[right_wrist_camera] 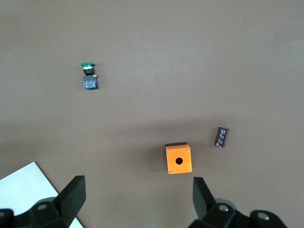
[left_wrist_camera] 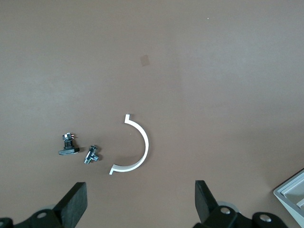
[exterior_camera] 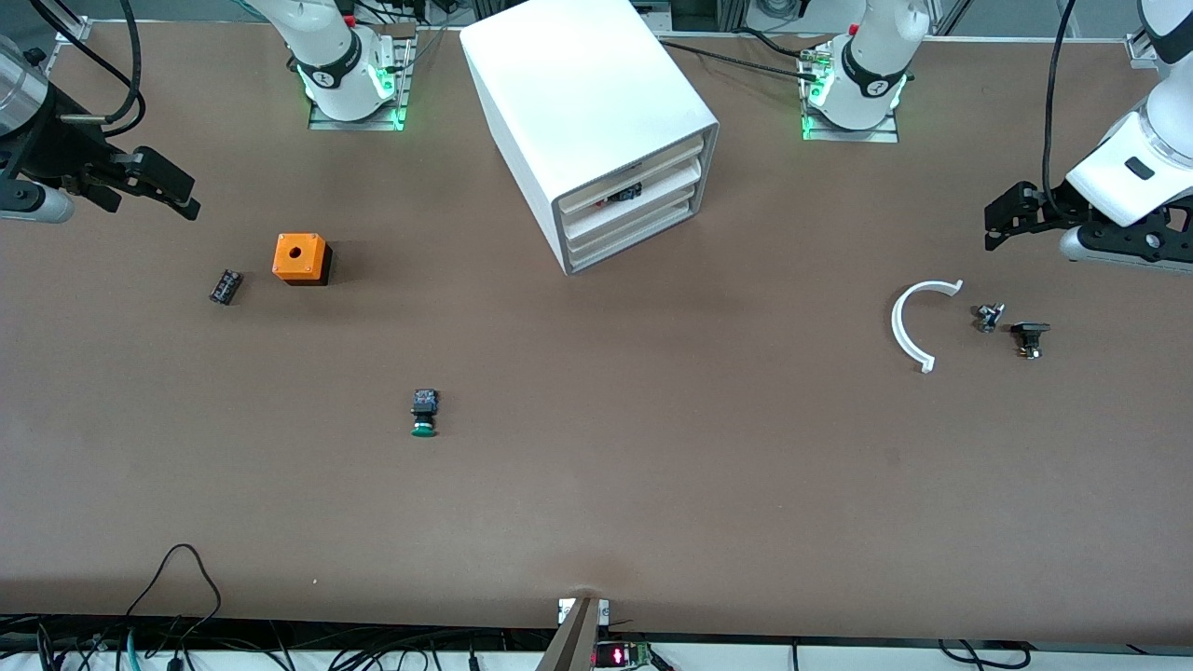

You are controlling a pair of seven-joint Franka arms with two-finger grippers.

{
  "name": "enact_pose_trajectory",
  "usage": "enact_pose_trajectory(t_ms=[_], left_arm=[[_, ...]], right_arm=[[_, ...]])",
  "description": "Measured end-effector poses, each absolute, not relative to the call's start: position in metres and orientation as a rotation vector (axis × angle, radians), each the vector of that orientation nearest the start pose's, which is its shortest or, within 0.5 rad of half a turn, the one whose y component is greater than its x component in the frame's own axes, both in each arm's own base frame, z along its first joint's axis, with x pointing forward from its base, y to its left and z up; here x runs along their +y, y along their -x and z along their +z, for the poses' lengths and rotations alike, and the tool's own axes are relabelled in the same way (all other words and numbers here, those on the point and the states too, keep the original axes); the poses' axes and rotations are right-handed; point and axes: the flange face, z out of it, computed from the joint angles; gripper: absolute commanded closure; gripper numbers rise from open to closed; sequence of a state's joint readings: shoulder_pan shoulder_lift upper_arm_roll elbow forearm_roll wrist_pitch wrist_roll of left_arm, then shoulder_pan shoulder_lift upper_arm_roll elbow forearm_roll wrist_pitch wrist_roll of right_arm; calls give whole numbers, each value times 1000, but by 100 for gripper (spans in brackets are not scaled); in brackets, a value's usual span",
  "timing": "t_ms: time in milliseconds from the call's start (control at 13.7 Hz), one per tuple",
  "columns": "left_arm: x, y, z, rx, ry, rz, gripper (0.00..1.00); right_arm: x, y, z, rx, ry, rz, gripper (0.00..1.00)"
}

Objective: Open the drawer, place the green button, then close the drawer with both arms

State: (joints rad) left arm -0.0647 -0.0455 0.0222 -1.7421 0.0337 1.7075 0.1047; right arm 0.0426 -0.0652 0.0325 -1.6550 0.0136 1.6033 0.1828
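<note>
The white cabinet (exterior_camera: 587, 112) stands at the back middle of the table, and its three drawers look pushed in. The lowest drawer (exterior_camera: 634, 236) is shut. The button (exterior_camera: 424, 413), with a green cap and black body, lies on its side on the bare table, nearer to the front camera than the cabinet; it also shows in the right wrist view (right_wrist_camera: 89, 76). My right gripper (exterior_camera: 172, 191) is open and empty, up over the right arm's end of the table (right_wrist_camera: 137, 187). My left gripper (exterior_camera: 1002, 219) is open and empty over the left arm's end (left_wrist_camera: 140, 190).
An orange cube with a hole (exterior_camera: 300, 257) (right_wrist_camera: 178, 158) and a black ribbed component (exterior_camera: 225, 285) (right_wrist_camera: 221, 137) lie near the right gripper. A white curved piece (exterior_camera: 918, 321) (left_wrist_camera: 137, 147) and two small parts (exterior_camera: 988, 317) (exterior_camera: 1030, 337) lie near the left gripper. A dark part (exterior_camera: 624, 194) shows in an upper drawer.
</note>
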Motion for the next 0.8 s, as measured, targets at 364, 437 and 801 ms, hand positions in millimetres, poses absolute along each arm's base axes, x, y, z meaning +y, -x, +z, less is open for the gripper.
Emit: enact_pose_trajectory(t_ms=[364, 437, 801], left_arm=[[-20, -548, 580, 236, 3100, -16, 0], [-20, -548, 580, 236, 3100, -16, 0], [-21, -533, 573, 237, 3098, 203, 0]], right_arm=[[42, -535, 623, 170, 3124, -18, 0], [43, -535, 623, 167, 3126, -19, 0], [54, -540, 603, 155, 3134, 51, 0]])
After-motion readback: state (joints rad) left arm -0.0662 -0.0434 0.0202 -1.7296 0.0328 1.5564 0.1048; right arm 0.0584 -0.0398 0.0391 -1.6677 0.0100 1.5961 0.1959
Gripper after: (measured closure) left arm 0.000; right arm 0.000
